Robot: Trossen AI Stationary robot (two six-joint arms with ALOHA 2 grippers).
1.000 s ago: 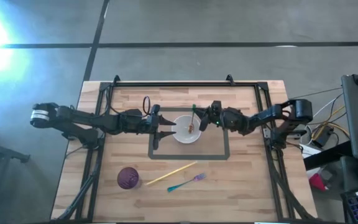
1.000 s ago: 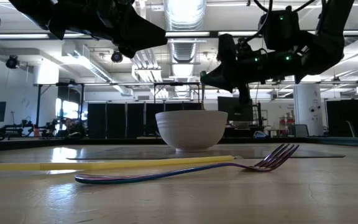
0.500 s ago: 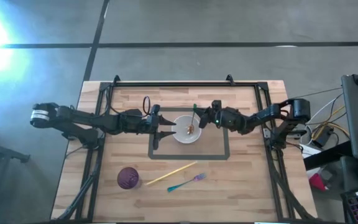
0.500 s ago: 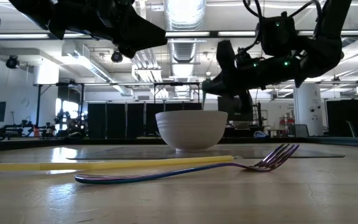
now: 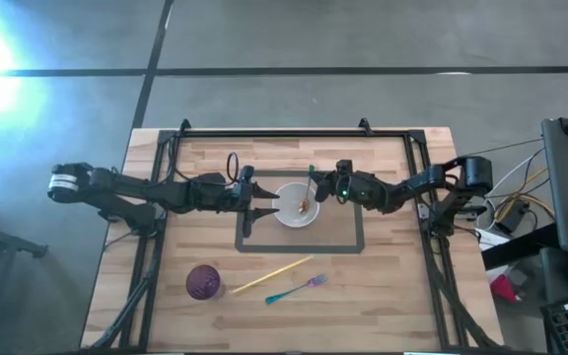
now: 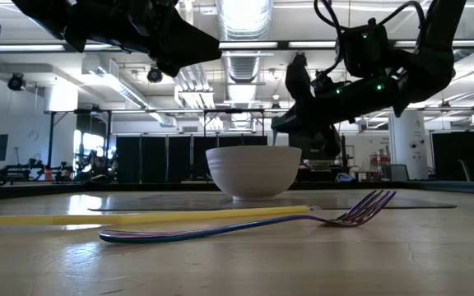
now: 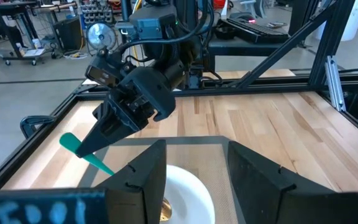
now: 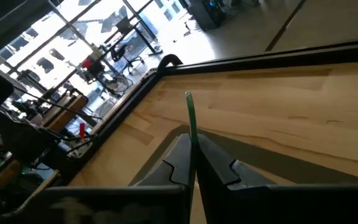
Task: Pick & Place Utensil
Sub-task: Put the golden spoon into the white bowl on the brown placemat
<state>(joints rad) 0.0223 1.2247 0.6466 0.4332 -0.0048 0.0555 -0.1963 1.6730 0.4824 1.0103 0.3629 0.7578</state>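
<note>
Pale wood-grain worktop (image 5: 383, 286), banded in light planks, with a grey rectangular outline (image 5: 360, 237) marked at centre. White bowl (image 5: 295, 206) inside that outline. Green-handled utensil (image 5: 310, 176) with a brownish-gold head over the bowl. Yellow stick (image 5: 271, 274) lying on the wood. Fork (image 5: 296, 290) with teal-blue handle and violet, iridescent tines. Dark purple cup (image 5: 203, 282). Black arms and black frame (image 5: 274, 132); green indicator lights on the right pincer (image 5: 318, 189). Left pincer (image 5: 270, 206) black throughout.
</note>
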